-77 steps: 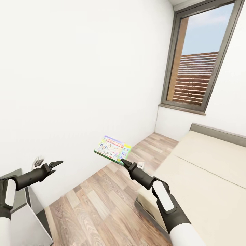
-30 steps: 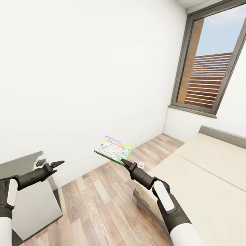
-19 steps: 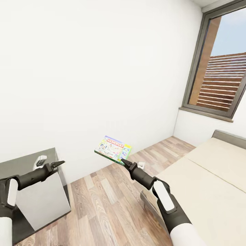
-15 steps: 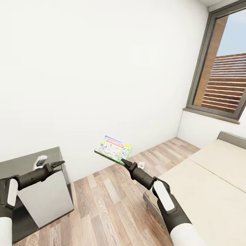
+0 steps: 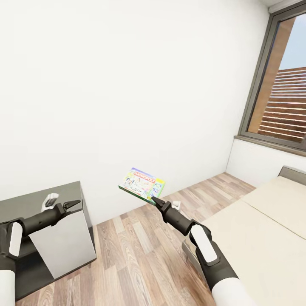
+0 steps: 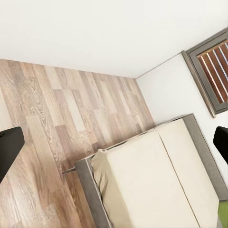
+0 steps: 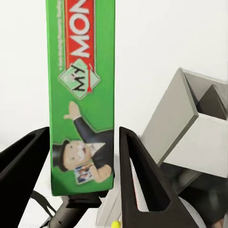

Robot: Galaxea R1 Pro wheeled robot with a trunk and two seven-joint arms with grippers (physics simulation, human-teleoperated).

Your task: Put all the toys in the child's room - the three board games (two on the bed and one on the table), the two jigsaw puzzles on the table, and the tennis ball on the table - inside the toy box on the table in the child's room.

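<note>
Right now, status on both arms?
Right gripper shut on Monopoly box, held above floor. Left gripper empty, jaws open. Dark grey unit beside left arm.

The Monopoly box (image 7: 81,95) runs off the picture's edge, its title cut at "MON". Beside it a small yellow speck (image 7: 114,223), possibly the tennis ball, is too small to tell. The bed (image 5: 263,229) and window (image 5: 282,97) are cropped.

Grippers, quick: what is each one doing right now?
Left gripper: open, holding nothing.
Right gripper: shut on the Monopoly box.
</note>
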